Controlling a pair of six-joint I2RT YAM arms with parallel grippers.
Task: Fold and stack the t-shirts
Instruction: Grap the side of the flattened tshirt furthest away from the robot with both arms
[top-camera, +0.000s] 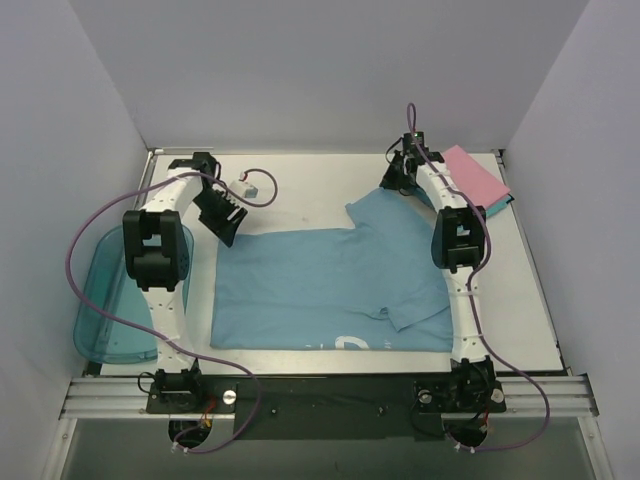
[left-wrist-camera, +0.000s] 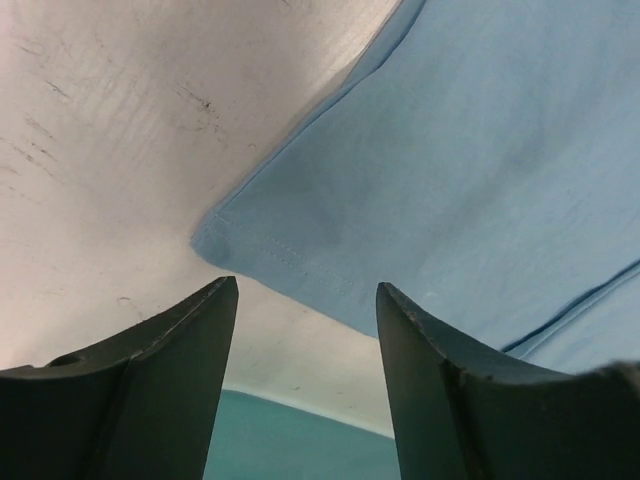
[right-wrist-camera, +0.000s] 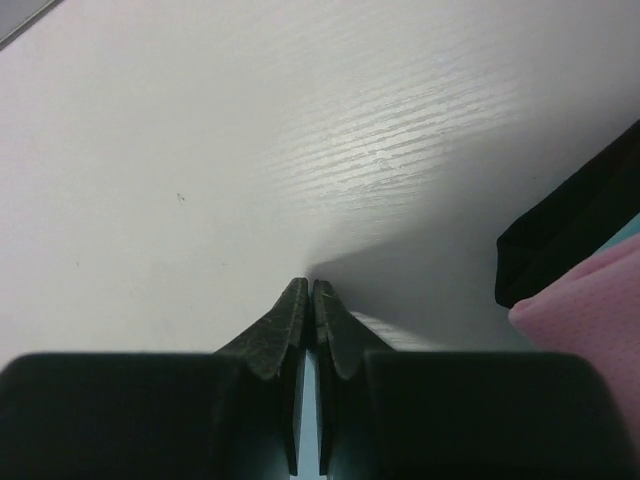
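A light blue t-shirt (top-camera: 330, 290) lies spread on the white table (top-camera: 300, 185), with white print at its near edge. My left gripper (top-camera: 222, 215) is open, just above the shirt's far left corner (left-wrist-camera: 215, 232); its fingers (left-wrist-camera: 430, 380) stand wide apart with nothing between them. My right gripper (top-camera: 395, 178) is shut at the shirt's far right corner. A thin strip of light blue cloth shows between its fingers (right-wrist-camera: 345, 335). A folded pink t-shirt (top-camera: 475, 175) lies on a folded teal one (top-camera: 503, 206) at the back right, and it also shows in the right wrist view (right-wrist-camera: 590, 305).
A translucent teal bin (top-camera: 105, 300) hangs off the table's left edge and shows under the left fingers (left-wrist-camera: 300, 440). A small white device (top-camera: 243, 187) with a cable is mounted on my left gripper. White walls close in the table on three sides.
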